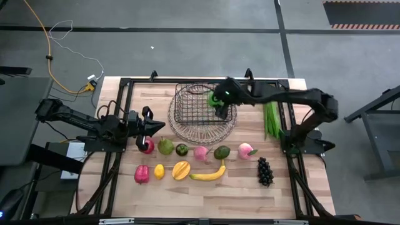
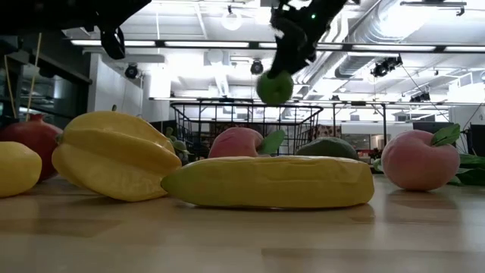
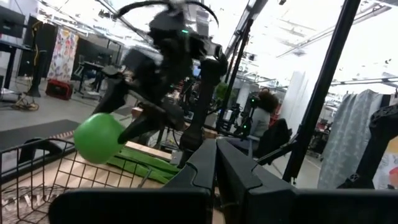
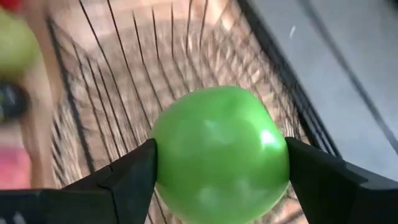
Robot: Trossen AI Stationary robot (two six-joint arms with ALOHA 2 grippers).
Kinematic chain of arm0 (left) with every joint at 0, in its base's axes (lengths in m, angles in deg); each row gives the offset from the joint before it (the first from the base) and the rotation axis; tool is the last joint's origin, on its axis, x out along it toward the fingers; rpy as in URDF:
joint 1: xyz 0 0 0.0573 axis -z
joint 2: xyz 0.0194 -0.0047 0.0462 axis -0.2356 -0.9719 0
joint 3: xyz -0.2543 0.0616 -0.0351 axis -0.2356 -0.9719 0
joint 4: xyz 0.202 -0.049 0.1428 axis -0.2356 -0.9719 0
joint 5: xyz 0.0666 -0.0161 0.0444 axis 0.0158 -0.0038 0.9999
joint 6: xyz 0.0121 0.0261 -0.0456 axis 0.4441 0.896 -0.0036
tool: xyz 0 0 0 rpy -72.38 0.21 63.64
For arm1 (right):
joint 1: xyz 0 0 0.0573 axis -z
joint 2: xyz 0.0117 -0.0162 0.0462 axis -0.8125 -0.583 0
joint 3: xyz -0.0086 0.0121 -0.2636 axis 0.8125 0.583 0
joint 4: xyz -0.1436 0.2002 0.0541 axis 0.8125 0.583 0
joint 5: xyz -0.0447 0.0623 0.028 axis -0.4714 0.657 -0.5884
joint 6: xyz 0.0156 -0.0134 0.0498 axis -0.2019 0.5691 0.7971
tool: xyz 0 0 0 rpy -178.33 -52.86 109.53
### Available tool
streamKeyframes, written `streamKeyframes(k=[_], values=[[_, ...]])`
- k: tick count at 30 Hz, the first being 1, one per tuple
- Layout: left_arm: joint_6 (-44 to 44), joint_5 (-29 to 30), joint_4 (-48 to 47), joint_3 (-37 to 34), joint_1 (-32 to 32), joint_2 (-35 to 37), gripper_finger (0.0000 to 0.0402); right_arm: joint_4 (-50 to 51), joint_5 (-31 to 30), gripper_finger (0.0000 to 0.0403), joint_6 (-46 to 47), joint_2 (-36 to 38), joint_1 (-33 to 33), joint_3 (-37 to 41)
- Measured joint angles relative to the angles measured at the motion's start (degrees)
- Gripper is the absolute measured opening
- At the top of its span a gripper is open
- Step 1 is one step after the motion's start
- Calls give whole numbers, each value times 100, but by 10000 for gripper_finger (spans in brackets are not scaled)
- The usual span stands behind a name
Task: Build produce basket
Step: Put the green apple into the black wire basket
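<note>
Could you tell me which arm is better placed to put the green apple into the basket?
The right. Its gripper already holds the green apple between its jaws, above the basket. The left gripper is shut and sits beside the basket, over the fruit row.

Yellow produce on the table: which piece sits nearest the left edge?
The lemon, small and round, between the red fruit and the starfruit; the banana lies farther right.
</note>
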Motion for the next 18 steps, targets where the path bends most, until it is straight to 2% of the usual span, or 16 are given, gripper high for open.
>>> streamKeyframes(k=[6, 11, 14, 18], values=[[0, 0, -1, 0, 0, 0, 0, 1294, 365, 301, -703, -995, 217, -1396], [0, 0, -2, 0, 0, 0, 0, 2049, 704, 301, -564, -1657, 410, -2254], [0, 0, -2, 0, 0, 0, 0, 2319, 896, 301, -2, -1969, 527, -2524], [0, 0, -2, 0, 0, 0, 0, 2130, 1152, 301, 1504, -2254, 676, -2611]])
